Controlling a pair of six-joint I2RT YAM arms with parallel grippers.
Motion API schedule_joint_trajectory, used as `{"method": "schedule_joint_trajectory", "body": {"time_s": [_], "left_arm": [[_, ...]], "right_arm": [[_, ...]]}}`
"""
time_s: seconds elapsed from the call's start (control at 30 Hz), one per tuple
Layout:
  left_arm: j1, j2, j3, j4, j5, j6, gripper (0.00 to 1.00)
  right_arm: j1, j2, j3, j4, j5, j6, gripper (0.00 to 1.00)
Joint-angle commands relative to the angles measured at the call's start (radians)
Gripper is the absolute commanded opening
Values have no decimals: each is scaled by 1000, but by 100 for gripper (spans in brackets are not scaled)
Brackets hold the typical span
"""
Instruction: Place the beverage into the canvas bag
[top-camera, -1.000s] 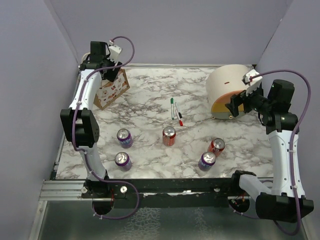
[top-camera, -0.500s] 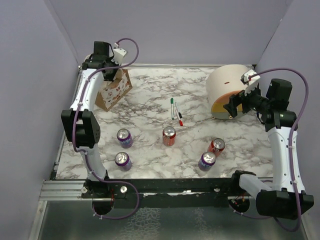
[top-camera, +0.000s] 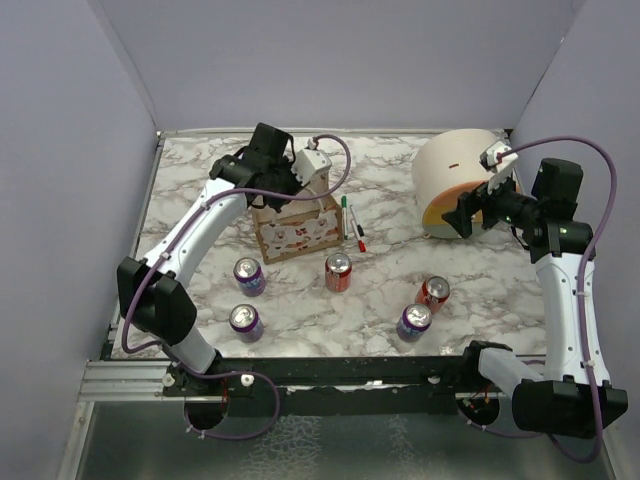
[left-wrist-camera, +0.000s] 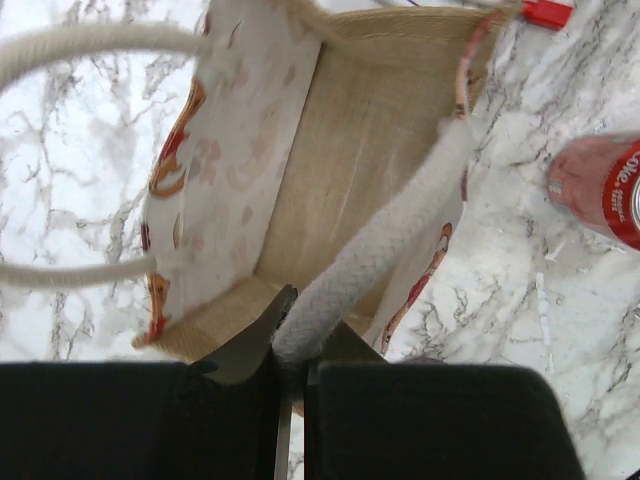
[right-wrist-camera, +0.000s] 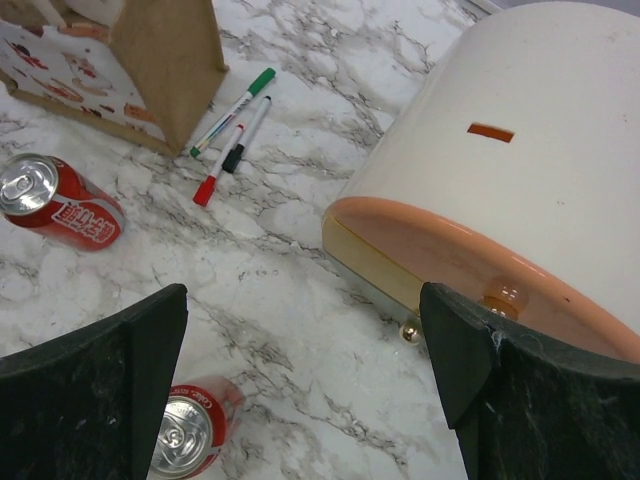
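The canvas bag (top-camera: 297, 228) stands upright near the table's middle, brown with white patterned sides and rope handles. My left gripper (top-camera: 289, 192) is directly above it, shut on one white rope handle (left-wrist-camera: 375, 250); in the left wrist view the pinch (left-wrist-camera: 298, 345) is over the bag's open mouth (left-wrist-camera: 330, 150). Beverage cans stand in front of the bag: two red ones (top-camera: 339, 271) (top-camera: 434, 292) and three purple ones (top-camera: 249, 275) (top-camera: 245, 321) (top-camera: 414, 321). My right gripper (top-camera: 462, 212) hangs open and empty at the right, above bare marble (right-wrist-camera: 305, 380) with a red can (right-wrist-camera: 190, 435) just below it.
A cream dome-shaped container (top-camera: 458, 180) with an orange rim lies at the back right, close to the right gripper. A few markers (top-camera: 352, 225) lie just right of the bag. Purple walls enclose the table on three sides.
The left gripper closed on the rope handle and carried the bag from the far left corner to the table's middle. The right arm barely moved.
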Motion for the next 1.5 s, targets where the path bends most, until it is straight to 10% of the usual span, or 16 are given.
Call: {"method": "schedule_joint_trajectory", "body": {"time_s": [0.0,0.17,0.4,0.83,1.47], "left_arm": [[-31,-47,-74,32,-6,-9,3],[-39,-77,-101,67,-24,-57,32],[-37,-260,-173,96,-41,-93,98],[129,-556,-476,-60,86,-92,99],[129,-441,-698,58,71,-1,97]], "right_arm": [[-2,-12,24,-33,-61,-17,99],[-2,-13,20,-45,-92,-39,99],[-2,-4,14,-31,-148,-53,100],[-2,8,16,45,-185,9,100],[-2,-69,-41,-31,-129,-82,100]]}}
